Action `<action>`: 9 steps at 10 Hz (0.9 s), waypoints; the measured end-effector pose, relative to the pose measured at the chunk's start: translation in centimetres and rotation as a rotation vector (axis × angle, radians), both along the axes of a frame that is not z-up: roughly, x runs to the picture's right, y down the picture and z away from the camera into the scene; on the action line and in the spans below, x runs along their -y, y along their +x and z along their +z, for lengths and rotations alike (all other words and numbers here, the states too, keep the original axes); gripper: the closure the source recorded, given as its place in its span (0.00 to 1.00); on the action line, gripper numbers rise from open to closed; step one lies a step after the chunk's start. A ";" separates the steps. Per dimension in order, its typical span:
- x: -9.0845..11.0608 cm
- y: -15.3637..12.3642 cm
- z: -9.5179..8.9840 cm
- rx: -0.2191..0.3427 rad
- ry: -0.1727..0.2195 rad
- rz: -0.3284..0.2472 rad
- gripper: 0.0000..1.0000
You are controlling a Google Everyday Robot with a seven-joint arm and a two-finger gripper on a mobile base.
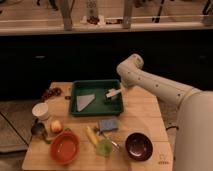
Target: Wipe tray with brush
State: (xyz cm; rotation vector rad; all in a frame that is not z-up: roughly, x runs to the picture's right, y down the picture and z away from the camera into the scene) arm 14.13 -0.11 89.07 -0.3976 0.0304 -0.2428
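The dark green tray (96, 111) lies at the back middle of the wooden table. A grey triangular piece (85, 101) lies inside it on the left. The brush (113, 93), with a white handle and dark bristle head, is over the tray's right part, its head down near the tray floor. My gripper (121, 89) is at the tray's right rim, shut on the handle's end. The white arm reaches in from the right, its elbow raised behind the tray.
In front of the tray are a blue sponge (107, 124), a yellow-handled utensil (91, 136), a green cup (104, 147), an orange bowl (65, 147) and a dark bowl (138, 146). At the left are a white cup (41, 111), an apple (56, 126), a metal cup (38, 130) and a reddish item (50, 93).
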 end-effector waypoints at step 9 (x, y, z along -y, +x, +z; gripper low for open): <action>1.7 -1.8 2.7 0.030 -0.014 -0.126 0.95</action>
